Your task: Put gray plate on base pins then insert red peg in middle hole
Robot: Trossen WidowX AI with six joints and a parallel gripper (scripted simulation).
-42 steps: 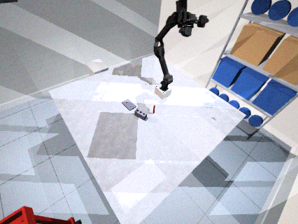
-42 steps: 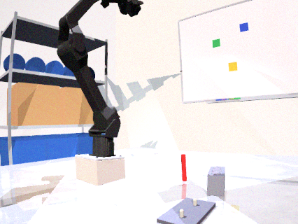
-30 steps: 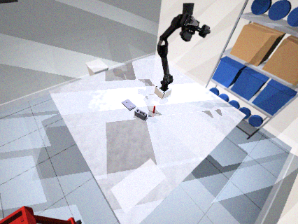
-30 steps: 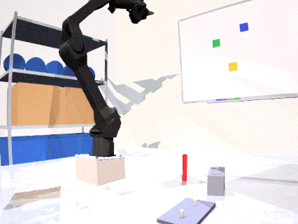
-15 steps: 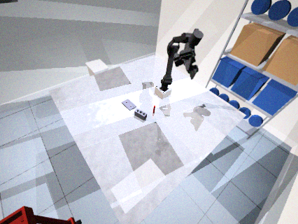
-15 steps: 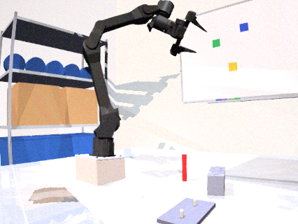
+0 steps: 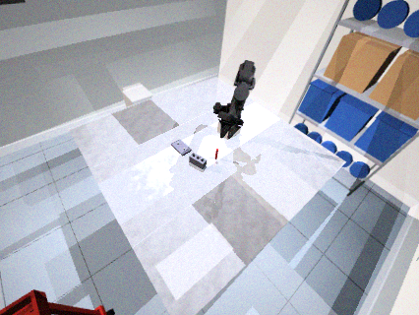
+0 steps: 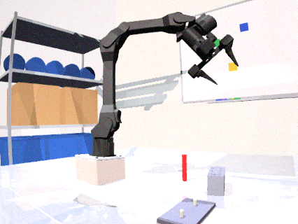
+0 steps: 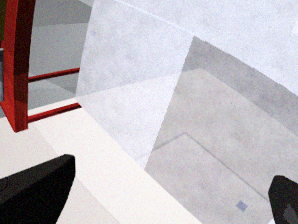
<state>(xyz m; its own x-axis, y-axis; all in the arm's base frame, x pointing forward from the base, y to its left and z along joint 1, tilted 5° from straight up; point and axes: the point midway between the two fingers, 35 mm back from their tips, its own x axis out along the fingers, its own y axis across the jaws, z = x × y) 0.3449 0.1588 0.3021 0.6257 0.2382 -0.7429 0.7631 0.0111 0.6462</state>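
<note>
The base (image 7: 181, 147) (image 8: 187, 212) is a flat slate-coloured slab with two short pale pins standing up; no plate is on it. The gray plate (image 7: 198, 161) (image 8: 216, 182) is a thick block with holes in its top, sitting on the table beside the base and apart from it. The red peg (image 7: 216, 154) (image 8: 184, 168) stands upright on the table near the plate, with nothing around it. My gripper (image 7: 226, 134) (image 8: 227, 74) (image 9: 177, 178) is open and empty, high above the table. The wrist view shows none of the three parts clearly.
The arm stands on a pale box (image 8: 101, 169) on the table (image 7: 148, 217). A shelf rack (image 8: 11, 105) with blue and orange-brown bins is behind the arm. A whiteboard (image 8: 266, 45) hangs on the wall. A red frame (image 9: 17, 65) shows at the wrist view's left.
</note>
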